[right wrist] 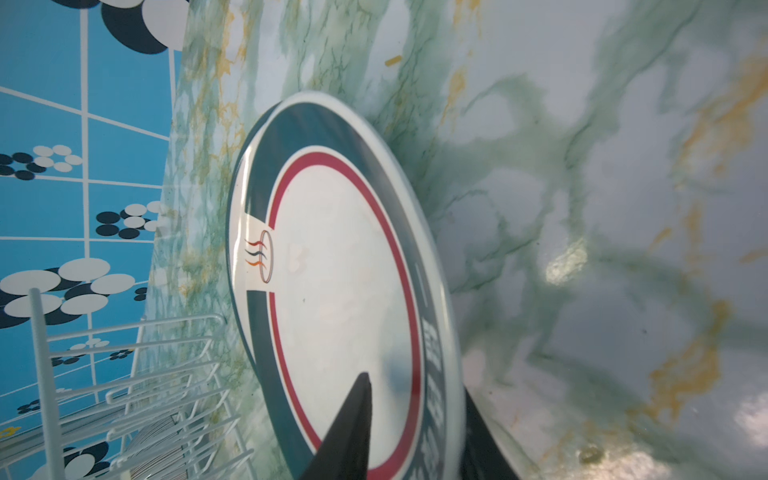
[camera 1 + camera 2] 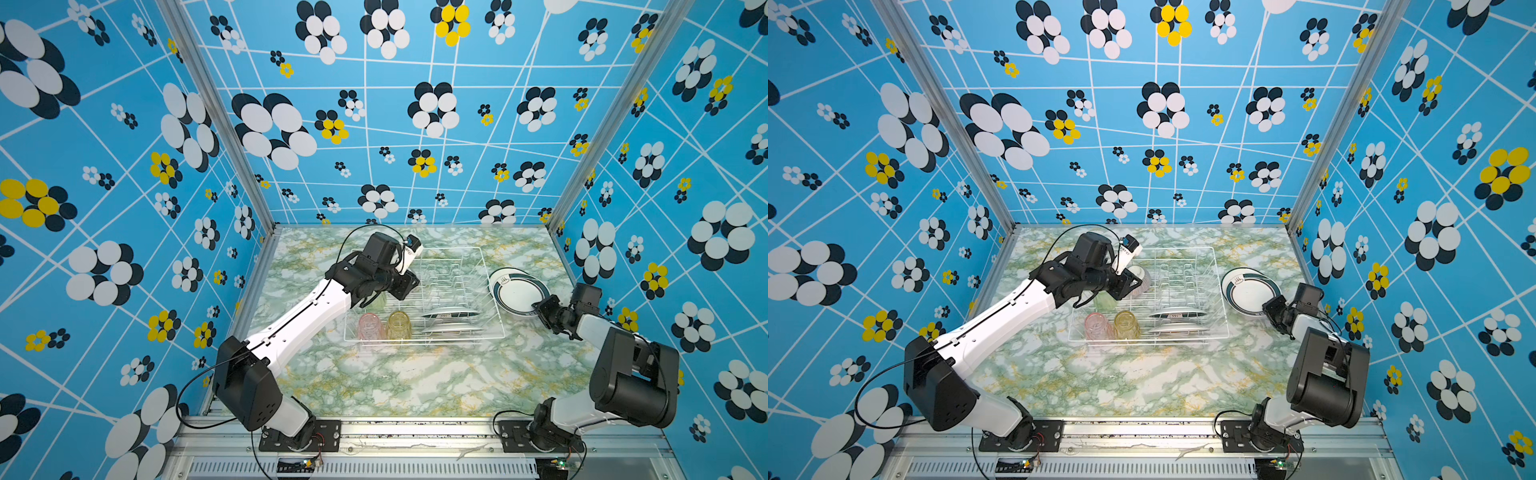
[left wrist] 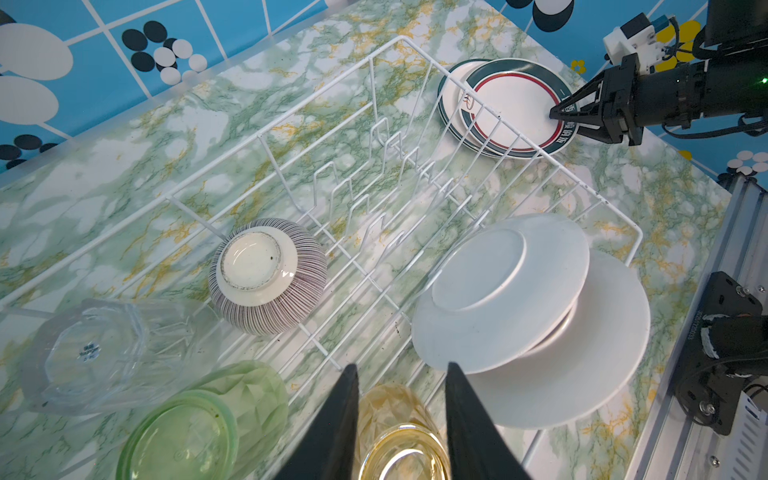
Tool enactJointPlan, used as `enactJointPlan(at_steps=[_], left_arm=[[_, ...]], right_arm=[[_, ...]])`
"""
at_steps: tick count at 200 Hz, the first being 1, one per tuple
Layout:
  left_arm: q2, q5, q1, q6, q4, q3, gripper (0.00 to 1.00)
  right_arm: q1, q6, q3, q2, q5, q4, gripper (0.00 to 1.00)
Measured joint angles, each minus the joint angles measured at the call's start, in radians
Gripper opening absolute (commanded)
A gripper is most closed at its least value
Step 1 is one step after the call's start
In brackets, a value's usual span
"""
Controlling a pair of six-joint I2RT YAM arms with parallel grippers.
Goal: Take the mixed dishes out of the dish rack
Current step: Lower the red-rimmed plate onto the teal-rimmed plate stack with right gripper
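The white wire dish rack holds two plates on edge, a striped bowl bottom up, and clear, green, pink and amber tumblers. My left gripper hovers open over the rack, and the amber tumbler shows below between its fingers. To the right of the rack, green-rimmed plates lie stacked on the table. My right gripper is open astride the top plate's near rim, one finger above and one below.
The rack's upright divider prongs stand bare in its middle. The patterned blue back wall rises close behind the rack, and a side wall stands just right of the plate stack. A metal rail runs along the marbled table's front edge.
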Motion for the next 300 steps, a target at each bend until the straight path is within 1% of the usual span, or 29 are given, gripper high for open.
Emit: enactJointPlan(at_steps=[51,63,84,93,102,126,135,162,248,300], left_arm=[[0.000,0.000,-0.001,0.005,0.000,0.000,0.37],[0.000,0.000,-0.001,0.007,0.000,0.000,0.36],[0.000,0.000,-0.001,0.008,0.000,0.000,0.36],[0.000,0.000,-0.001,0.010,0.000,0.000,0.36],[0.000,0.000,-0.001,0.011,-0.001,0.000,0.36],[0.000,0.000,-0.001,0.013,-0.004,0.000,0.36],[0.002,0.000,-0.001,0.015,-0.004,0.000,0.36],[0.006,0.000,-0.001,0.016,-0.004,0.000,0.36],[0.006,0.000,-0.001,0.034,-0.007,0.000,0.36],[0.006,0.000,-0.001,0.041,-0.008,-0.005,0.37]], right_arm=[[0.000,-0.035,0.024,0.029,0.022,-0.034,0.38],[0.000,-0.039,0.027,0.033,0.027,-0.038,0.45],[0.000,-0.056,0.039,0.034,0.040,-0.061,0.67],[0.000,-0.061,0.047,0.035,0.044,-0.071,0.71],[0.000,-0.060,0.055,0.035,0.052,-0.083,0.73],[0.000,-0.072,0.079,0.035,0.072,-0.111,0.75],[0.002,-0.076,0.089,0.035,0.078,-0.125,0.77],[0.011,-0.086,0.126,0.042,0.104,-0.163,0.78],[0.122,-0.113,0.245,0.138,0.201,-0.264,0.80],[0.157,-0.125,0.312,0.186,0.249,-0.309,0.82]])
